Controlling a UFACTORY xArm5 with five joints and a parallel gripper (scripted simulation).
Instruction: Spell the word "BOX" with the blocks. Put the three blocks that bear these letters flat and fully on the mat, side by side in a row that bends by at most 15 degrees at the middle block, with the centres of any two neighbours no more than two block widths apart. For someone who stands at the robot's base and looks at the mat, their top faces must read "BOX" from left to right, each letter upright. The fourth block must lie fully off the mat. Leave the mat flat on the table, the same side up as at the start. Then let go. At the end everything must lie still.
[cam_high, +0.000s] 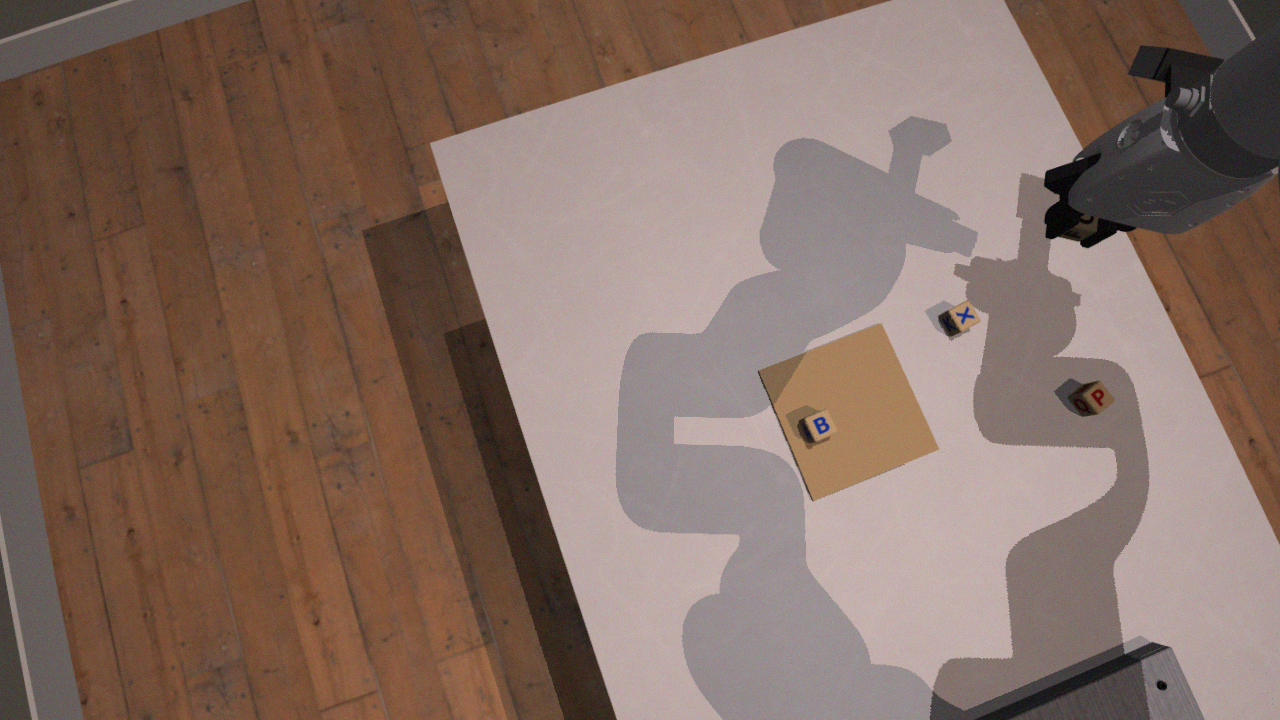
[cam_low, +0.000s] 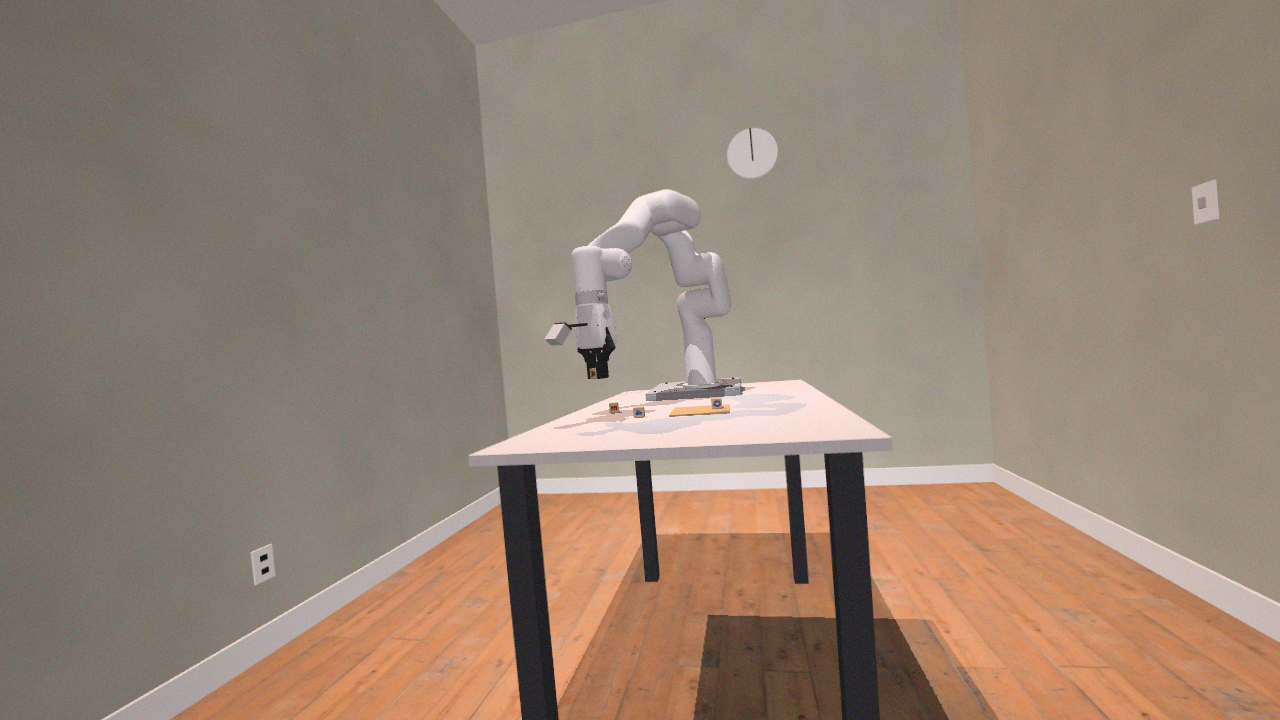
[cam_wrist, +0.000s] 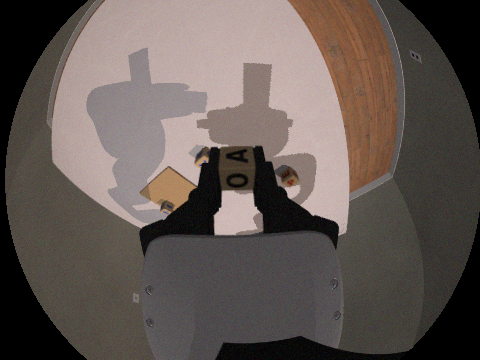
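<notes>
Black letters mark the wooden O block (cam_high: 1079, 224) (cam_low: 592, 373) (cam_wrist: 237, 168), pinched by its sides between the dark fingers of the gripper (cam_high: 1081, 227) (cam_low: 597, 368) (cam_wrist: 236, 159), high over the bench (cam_high: 554, 223) (cam_low: 680, 450) (cam_wrist: 225, 30) towards its right long edge, as seen from the base. Gripping the sides leaves the O face free and the underside open for setting down, which is probably why it is held so. The tan mat (cam_high: 868, 394) (cam_low: 684, 412) (cam_wrist: 172, 186) lies flat, well in from the far left corner, and carries only the B block (cam_high: 819, 427) (cam_low: 716, 403) (cam_wrist: 167, 206), close to the mat side facing the bench's left long edge; that spot suits a first letter, with room beside it for two more. The X block (cam_high: 964, 315) (cam_low: 638, 412) (cam_wrist: 202, 157) sits off the mat, towards the far right corner, and should come last. Nearer the right long edge, the red-lettered P block (cam_high: 1095, 396) (cam_low: 614, 408) (cam_wrist: 290, 177) is the spare and can stay off the mat. The step in hand looks like carrying O in beside B; it likely needs a wrist turn to stand upright, and a low approach could knock B.
</notes>
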